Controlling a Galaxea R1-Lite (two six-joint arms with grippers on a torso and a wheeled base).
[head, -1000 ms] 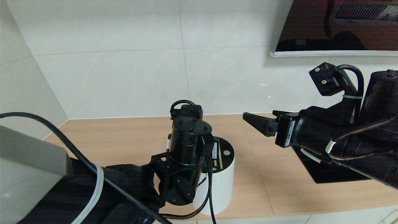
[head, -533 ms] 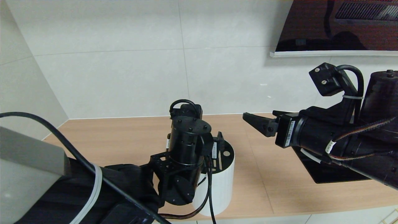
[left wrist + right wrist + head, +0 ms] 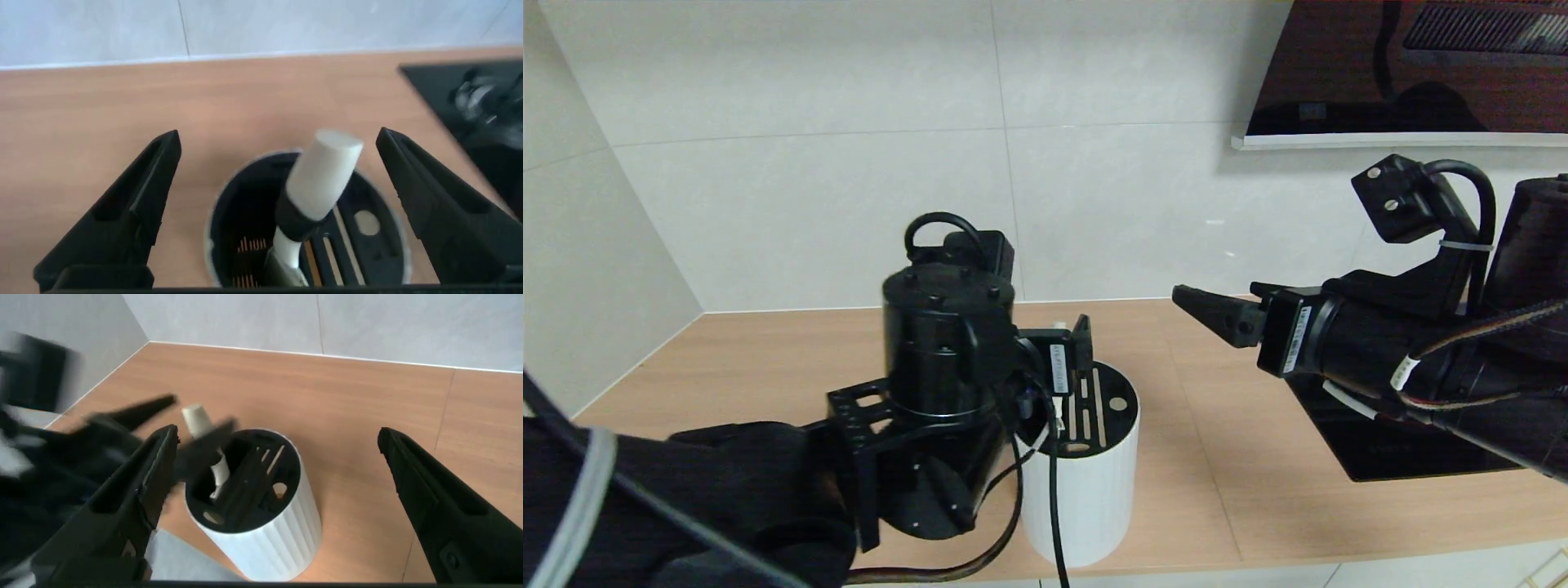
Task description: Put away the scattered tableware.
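Head and wrists above one holder (image 3: 1086,490)

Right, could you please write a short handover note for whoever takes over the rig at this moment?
Left gripper: open, above the holder, straddling a white-handled utensil without touching it.
Right gripper: open, empty, above the counter, right of the holder, near the hob.
Done: the utensil stands tilted in the holder.
Left: lift the left arm clear, then look for any more loose tableware.
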